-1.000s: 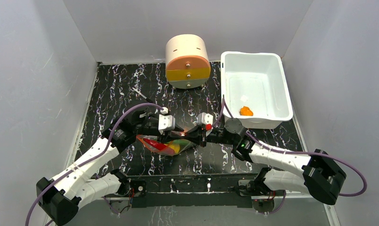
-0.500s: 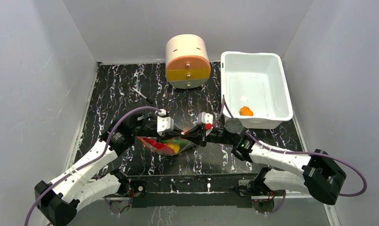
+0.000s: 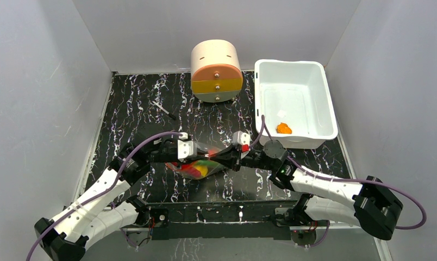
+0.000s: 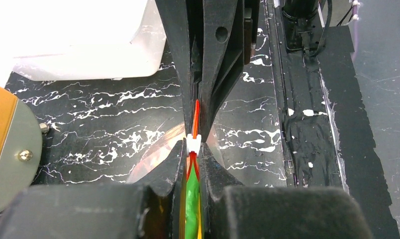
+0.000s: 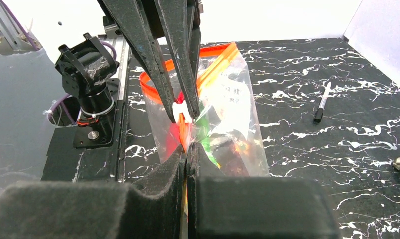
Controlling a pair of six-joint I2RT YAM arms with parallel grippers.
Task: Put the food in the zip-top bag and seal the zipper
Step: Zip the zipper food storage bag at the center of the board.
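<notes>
Zip-top bag, black marbled table, grey walls

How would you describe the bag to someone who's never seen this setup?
On the black marbled table, look front-centre, where the left gripper and right gripper meet. The bag is pinched between them. It's the only clear, crinkly thing, with colourful food inside and an orange-red zipper along its mouth, unlike the rigid white tub.
</notes>
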